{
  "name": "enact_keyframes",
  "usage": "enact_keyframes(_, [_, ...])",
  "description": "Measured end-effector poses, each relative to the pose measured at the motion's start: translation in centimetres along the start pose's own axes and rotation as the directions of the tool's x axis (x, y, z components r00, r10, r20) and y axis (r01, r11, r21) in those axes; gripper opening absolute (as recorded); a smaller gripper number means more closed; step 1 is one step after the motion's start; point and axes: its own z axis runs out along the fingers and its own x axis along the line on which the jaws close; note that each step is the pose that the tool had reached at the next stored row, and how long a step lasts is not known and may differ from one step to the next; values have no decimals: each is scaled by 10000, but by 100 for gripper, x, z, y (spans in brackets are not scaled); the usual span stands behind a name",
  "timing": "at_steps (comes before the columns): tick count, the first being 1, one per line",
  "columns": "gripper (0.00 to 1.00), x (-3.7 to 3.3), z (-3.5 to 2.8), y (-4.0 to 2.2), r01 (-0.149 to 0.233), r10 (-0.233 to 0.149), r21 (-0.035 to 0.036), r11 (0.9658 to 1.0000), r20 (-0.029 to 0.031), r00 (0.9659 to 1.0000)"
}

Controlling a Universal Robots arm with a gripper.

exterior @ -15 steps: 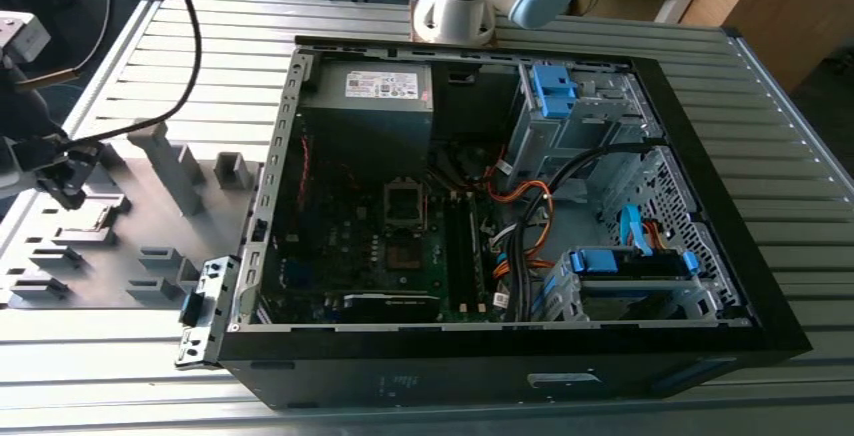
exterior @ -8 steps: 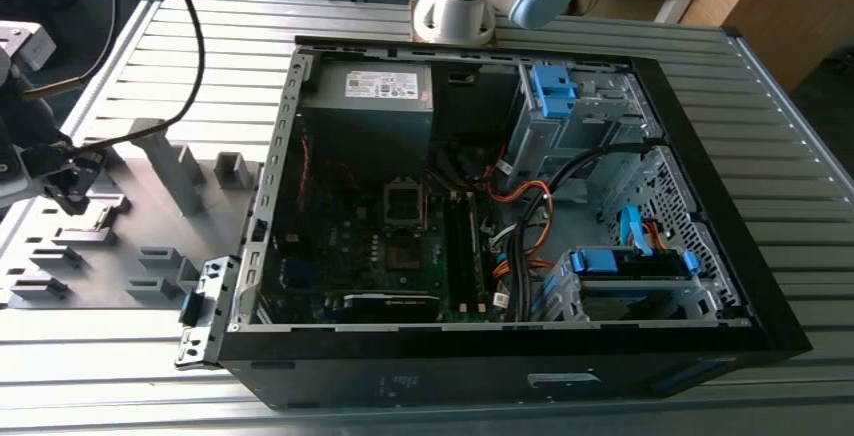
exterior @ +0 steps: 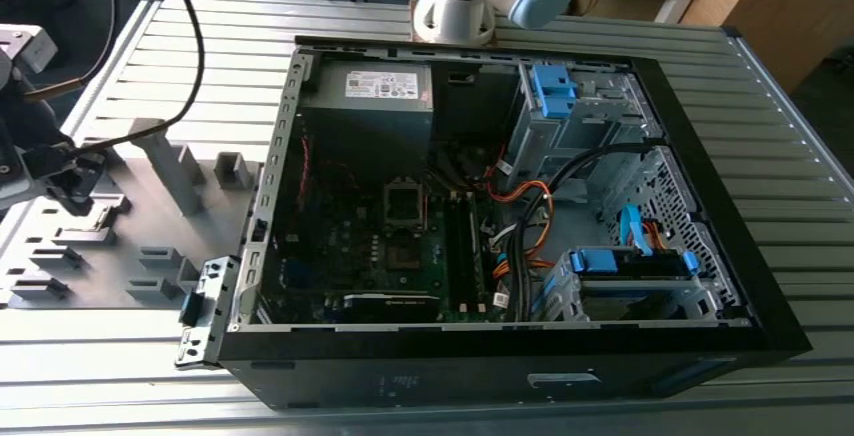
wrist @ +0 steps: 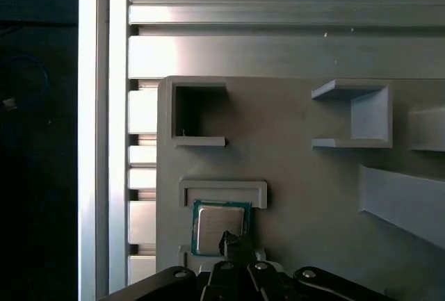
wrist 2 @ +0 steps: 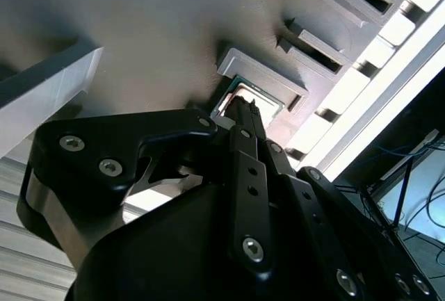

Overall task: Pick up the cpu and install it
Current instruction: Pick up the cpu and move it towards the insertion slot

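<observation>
The black robot gripper (exterior: 74, 196) hangs low over the flat grey plastic fixture plate (exterior: 140, 241), which lies on the ribbed aluminium table (exterior: 801, 256). The cpu (wrist: 211, 226), a small square chip with a pale silver top and green rim, lies flat in 1 raised-rim nest on that plate (wrist: 299, 197). In both wrist views the gripper (wrist: 234, 240) tip is right over 1 edge of the chip (wrist 2: 263, 101). Claw (wrist 2: 243, 110) wide or narrow? Narrow. The open black computer case (exterior: 534, 381) stands beside the plate, on the exterior view's right.
</observation>
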Motion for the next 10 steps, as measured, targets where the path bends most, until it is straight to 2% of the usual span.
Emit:
enact_keyframes(2, [11, 3, 10, 11, 1, -1, -1, 10000, 31, 10000])
enact_keyframes(5, [11, 13, 19, 42, 2, -2, 11, 10000, 34, 10000])
enact_keyframes(10, [11, 54, 43, 43, 2, -2, 77, 10000, 33, 10000])
